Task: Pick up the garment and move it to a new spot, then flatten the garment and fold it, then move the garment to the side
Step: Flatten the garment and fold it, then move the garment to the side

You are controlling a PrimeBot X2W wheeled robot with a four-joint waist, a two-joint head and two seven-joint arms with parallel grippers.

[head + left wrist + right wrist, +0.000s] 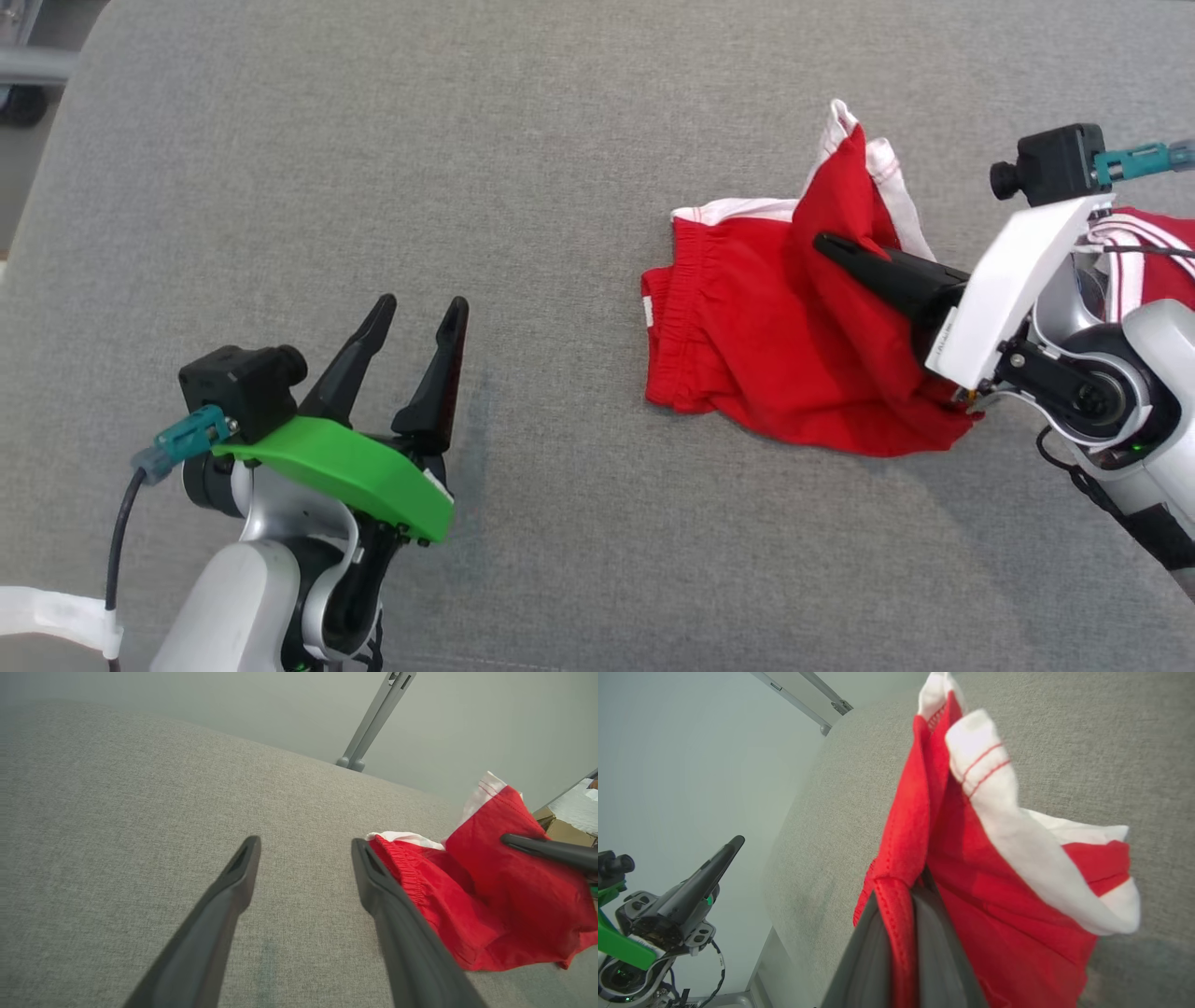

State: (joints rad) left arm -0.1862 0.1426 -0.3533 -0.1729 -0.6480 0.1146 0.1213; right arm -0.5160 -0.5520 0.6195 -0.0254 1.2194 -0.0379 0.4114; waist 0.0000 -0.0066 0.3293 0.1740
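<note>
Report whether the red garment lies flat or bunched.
Bunched: the garment is crumpled, one part lifted in a peak, pinched by the right gripper.

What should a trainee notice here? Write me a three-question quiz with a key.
1. True or false: the left end effector is shut on the garment.
2. The garment is: A) folded flat; B) partly lifted, the rest lying on the surface; C) wholly in the air.
3. Which end effector grips the garment?

Key:
1. False: the left end effector is open and apart from the garment.
2. B.
3. The right end effector.
</note>
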